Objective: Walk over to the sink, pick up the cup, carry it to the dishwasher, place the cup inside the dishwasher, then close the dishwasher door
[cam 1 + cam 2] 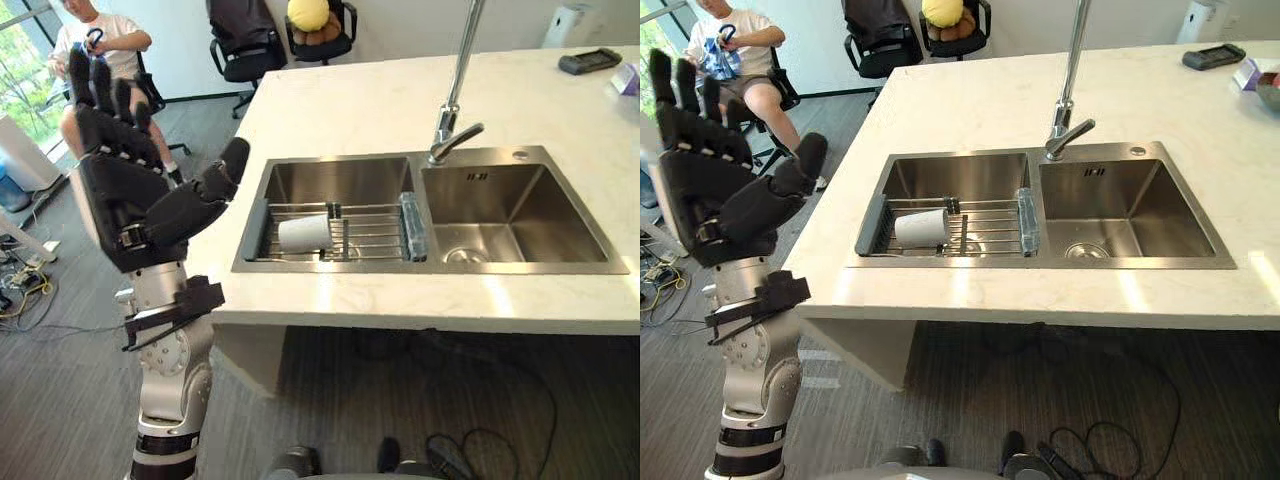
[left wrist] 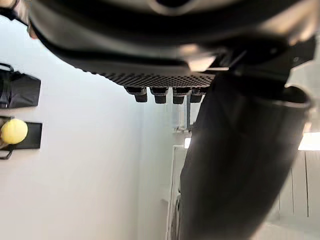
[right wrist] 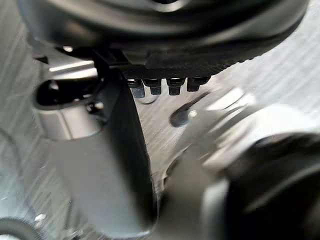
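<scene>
I'm looking down at one white cup (image 1: 304, 233), which is lying on its side on the single wire rack (image 1: 365, 235). The rack is sitting across the left basin of the steel sink (image 1: 500, 157), and the cup's open end is pointing toward the rack's middle. I'm counting two basins side by side, with one faucet (image 1: 455, 110) rising behind the divider. Its top is cut off by the frame's edge. The sink is set into a pale stone counter (image 1: 360, 100).

My left robot hand (image 1: 125, 190) is hanging raised off the counter's left edge, well apart from the cup. Its fingers are spread straight upward, its thumb is angled toward the sink, and it is gripping nothing. My right robot hand (image 3: 165, 30) is showing in its own wrist view, with the fingertips (image 3: 172, 86) lined up in a row. They are looking relaxed and empty, over a blurred striped floor that I'm finding hard to make out.

On the counter's far right corner one dark flat device (image 1: 590, 61) is lying. I can't tell what it is. Beyond the counter I'm counting two black office chairs (image 1: 240, 40), and one of them is carrying a round yellow thing (image 1: 308, 12). One person (image 1: 100, 35) is sitting at the upper left, partly hidden behind my raised fingers.
</scene>
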Motion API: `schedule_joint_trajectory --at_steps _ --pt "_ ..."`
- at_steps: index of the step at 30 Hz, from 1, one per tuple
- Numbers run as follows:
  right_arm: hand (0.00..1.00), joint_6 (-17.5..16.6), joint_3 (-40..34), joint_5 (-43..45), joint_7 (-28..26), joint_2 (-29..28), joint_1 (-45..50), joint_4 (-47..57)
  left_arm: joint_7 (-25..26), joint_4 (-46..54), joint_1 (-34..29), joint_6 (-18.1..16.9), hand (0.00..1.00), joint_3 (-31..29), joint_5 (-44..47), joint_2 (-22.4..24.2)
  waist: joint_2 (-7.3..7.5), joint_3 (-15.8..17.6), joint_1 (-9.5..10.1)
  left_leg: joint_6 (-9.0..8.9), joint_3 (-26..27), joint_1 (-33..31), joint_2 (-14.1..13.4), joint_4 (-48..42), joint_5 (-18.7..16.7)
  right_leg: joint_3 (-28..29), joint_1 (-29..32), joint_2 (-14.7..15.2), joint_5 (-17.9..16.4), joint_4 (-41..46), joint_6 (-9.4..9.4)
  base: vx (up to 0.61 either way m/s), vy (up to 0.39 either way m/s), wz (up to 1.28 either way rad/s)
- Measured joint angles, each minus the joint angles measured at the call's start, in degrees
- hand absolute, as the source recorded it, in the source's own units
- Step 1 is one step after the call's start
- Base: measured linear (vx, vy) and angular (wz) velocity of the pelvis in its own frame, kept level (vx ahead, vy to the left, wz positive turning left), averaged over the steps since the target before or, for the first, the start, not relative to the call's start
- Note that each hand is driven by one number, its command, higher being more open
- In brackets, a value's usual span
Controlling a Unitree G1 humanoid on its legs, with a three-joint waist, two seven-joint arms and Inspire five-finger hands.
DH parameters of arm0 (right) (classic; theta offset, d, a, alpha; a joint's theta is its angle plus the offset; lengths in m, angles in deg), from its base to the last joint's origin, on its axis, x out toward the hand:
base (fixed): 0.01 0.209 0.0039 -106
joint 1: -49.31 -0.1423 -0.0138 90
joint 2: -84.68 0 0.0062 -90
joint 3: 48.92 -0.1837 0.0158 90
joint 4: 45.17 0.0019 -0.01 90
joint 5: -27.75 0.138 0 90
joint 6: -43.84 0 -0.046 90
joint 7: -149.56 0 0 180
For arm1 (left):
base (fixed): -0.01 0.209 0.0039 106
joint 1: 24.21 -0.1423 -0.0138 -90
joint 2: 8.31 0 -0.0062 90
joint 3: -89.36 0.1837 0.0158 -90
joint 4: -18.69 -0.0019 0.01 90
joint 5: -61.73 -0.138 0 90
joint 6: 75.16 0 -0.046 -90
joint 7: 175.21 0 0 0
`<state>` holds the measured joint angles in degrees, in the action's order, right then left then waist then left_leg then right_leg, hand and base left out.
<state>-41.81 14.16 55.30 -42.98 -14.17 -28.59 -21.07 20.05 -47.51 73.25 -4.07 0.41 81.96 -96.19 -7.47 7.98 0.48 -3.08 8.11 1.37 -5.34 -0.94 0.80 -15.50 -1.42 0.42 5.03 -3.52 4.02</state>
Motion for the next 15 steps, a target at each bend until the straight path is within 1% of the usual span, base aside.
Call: schedule_joint_trajectory --at_steps 2,3,4,7,9,11,13,15 --pt "1.00 0.32 0.07 0.00 0.17 -0.05 -0.15 0.24 -0.32 -0.37 2.45 0.93 1.00 1.92 1.08 -1.03 0.12 0.05 -0.15 -0.21 -0.27 0.99 -0.07 1.91 1.41 -0.44 -0.74 -0.35 0.07 -0.96 -0.10 0.15 0.006 0.14" --pt "1.00 0.88 0.07 0.01 0.14 -0.25 -0.13 0.56 -0.66 -1.36 4.29 1.44 1.00 3.27 1.14 -1.10 0.25 0.12 -0.20 -0.35 -0.80 1.46 -0.17 2.24 1.53 -1.00 -1.45 -0.51 0.12 -1.26 -0.05 0.14 -0.002 0.26" --pt "1.00 1.38 -0.09 0.38 0.14 -0.51 -0.14 0.71 -0.79 -1.92 5.34 2.29 1.00 4.46 1.06 -1.10 0.33 0.04 -0.42 -0.37 -1.50 1.72 -0.24 2.38 1.52 -1.82 -1.95 -0.60 -0.24 -1.26 -0.60 0.13 0.000 0.29" --pt "1.00 1.38 -0.96 0.41 0.18 -0.85 -0.34 0.76 -0.87 -2.03 5.50 3.92 1.00 5.37 1.00 -1.10 0.31 -0.10 -0.49 -0.37 -2.51 1.72 0.03 2.73 1.51 -2.64 -2.28 -0.59 -0.73 -1.28 -1.24 0.07 0.014 0.20" --pt "1.00 1.27 -1.97 0.38 0.27 -1.49 -0.47 0.71 -0.86 -2.70 5.50 5.57 1.00 5.55 1.30 -1.10 0.66 -0.28 -0.47 -0.38 -2.82 1.73 0.20 2.82 1.49 -3.02 -2.43 -0.46 -1.06 -1.32 -1.42 0.05 0.040 0.12" --pt "1.00 0.76 -2.12 0.24 0.35 -1.90 -0.56 0.73 -0.83 -4.21 5.49 7.76 1.00 5.50 2.86 -1.10 1.23 -0.54 -0.35 -0.26 -2.84 1.72 0.30 2.94 1.34 -3.07 -2.40 -0.32 -1.55 -1.58 -1.86 0.02 0.044 0.04" --pt "1.00 -0.56 -3.02 -0.47 0.39 -2.45 -0.53 0.67 -1.42 -6.43 5.47 10.72 1.00 5.52 5.12 -1.12 2.20 -0.95 -0.38 -0.06 -2.81 1.73 0.34 2.91 1.16 -3.09 -2.39 -0.08 -1.75 -1.61 -1.83 0.00 0.048 -0.01" --pt "1.00 -1.40 -4.27 -1.03 0.35 -3.17 -0.50 0.59 -2.35 -8.43 5.46 12.71 1.00 5.53 6.58 -1.18 2.77 -1.29 -0.49 0.09 -2.76 1.73 0.52 2.86 1.06 -3.09 -2.39 0.12 -1.75 -1.61 -1.83 0.01 0.050 -0.01"
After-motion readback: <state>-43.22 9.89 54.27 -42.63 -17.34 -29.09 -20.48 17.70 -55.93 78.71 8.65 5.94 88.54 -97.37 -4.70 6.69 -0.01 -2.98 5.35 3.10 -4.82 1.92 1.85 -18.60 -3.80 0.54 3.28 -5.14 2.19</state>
